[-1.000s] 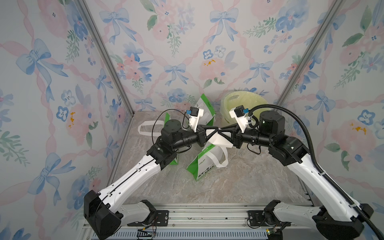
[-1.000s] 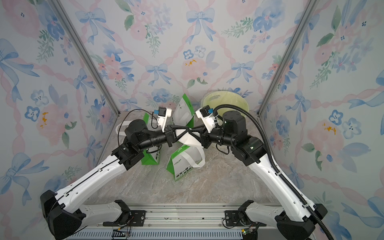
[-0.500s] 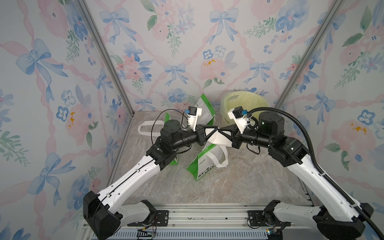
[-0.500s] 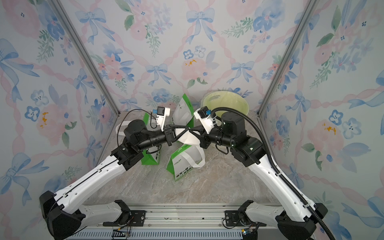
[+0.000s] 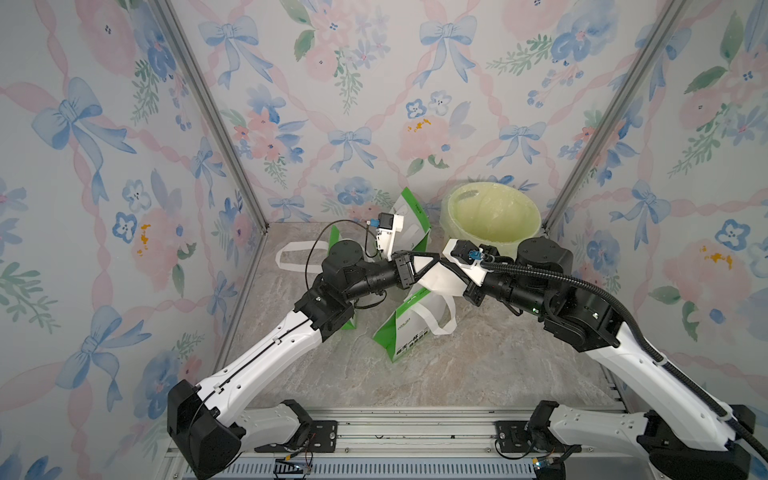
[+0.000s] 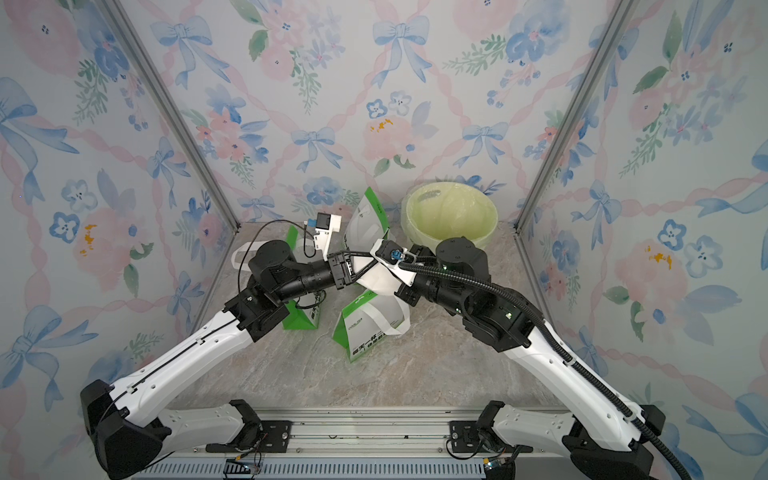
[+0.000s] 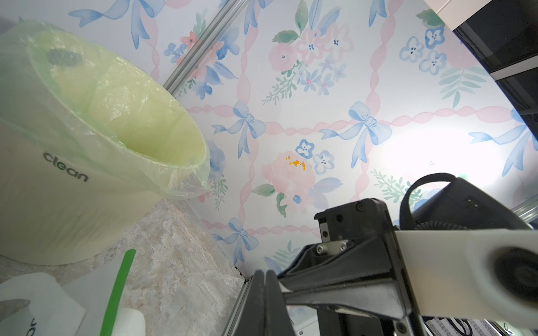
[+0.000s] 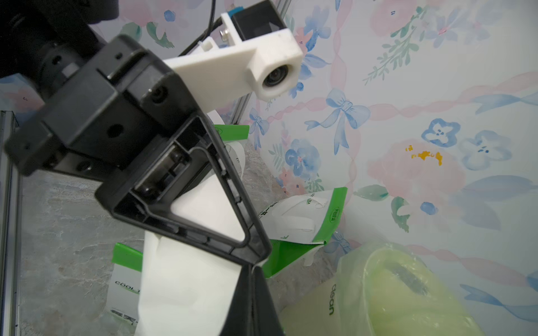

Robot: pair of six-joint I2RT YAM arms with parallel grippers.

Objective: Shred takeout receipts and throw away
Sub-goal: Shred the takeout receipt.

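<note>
A white takeout receipt (image 5: 439,279) (image 6: 376,279) hangs above the middle of the table, pinched from both sides. My left gripper (image 5: 440,261) (image 6: 373,260) is shut on its top edge. My right gripper (image 5: 448,266) (image 6: 380,266) meets it tip to tip and is shut on the same edge. In the right wrist view the receipt (image 8: 186,288) sags below the left gripper's triangular finger frame, beside my own closed right gripper (image 8: 251,291). In the left wrist view my left gripper (image 7: 265,293) shows its jaws pressed together, and the paper is almost wholly hidden.
A lined pale-green trash bin (image 5: 494,216) (image 6: 453,212) (image 7: 87,116) (image 8: 393,291) stands at the back right, close behind the grippers. One green-and-white bag (image 5: 409,332) lies under the receipt, another (image 5: 411,224) stands at the back, a third (image 5: 347,324) under the left arm.
My right gripper has moved slightly left and closed onto the receipt next to the left gripper's tip. The left gripper has kept its hold and barely moved.
</note>
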